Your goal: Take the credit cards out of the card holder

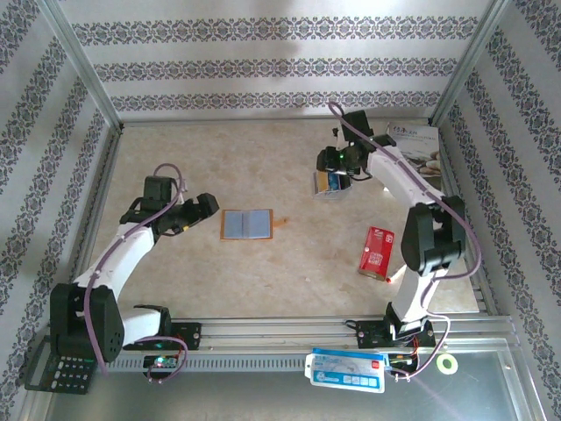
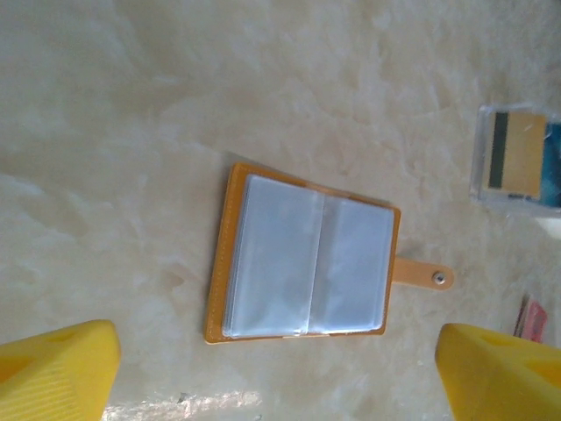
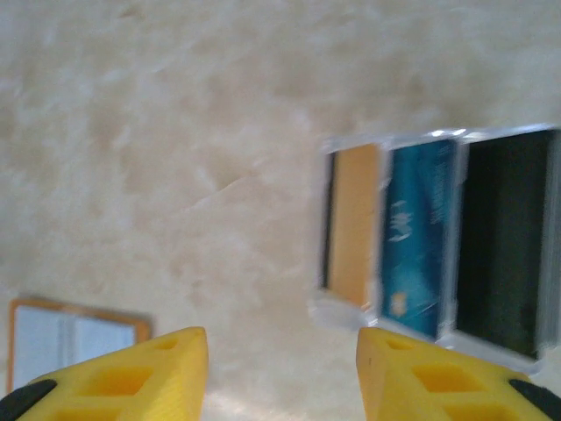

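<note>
While your left pincer (image 2: pixel 280 373) hangs low over the desk (image 1: pixel 175 281) with its yellow fingers spread wide and nothing between them, the card holder (image 2: pixel 307 263) lies just ahead of it, left of the desk's centre. It lies flat and open: an orange-tan cover, two pale grey-blue plastic pockets facing up, and a small snap tab (image 2: pixel 425 274) sticking out on the side towards the other arm. The pockets look frosted and empty to me, though you cannot see whether a card is tucked in a layer beneath. Further right, well apart from the holder, a clear tray (image 3: pixel 438 254) carries three cards side by side: one tan with a dark stripe, one teal, one black. Your right pincer (image 3: pixel 282 368) is above the desk just beside that tray, fingers partly apart and gripping nothing. I judge the task to be still under way. Your next move calls for checking the pockets for a leftover card; if one is there, pin the cover with the left pincer and pull the card out edge-first with the right.
</note>
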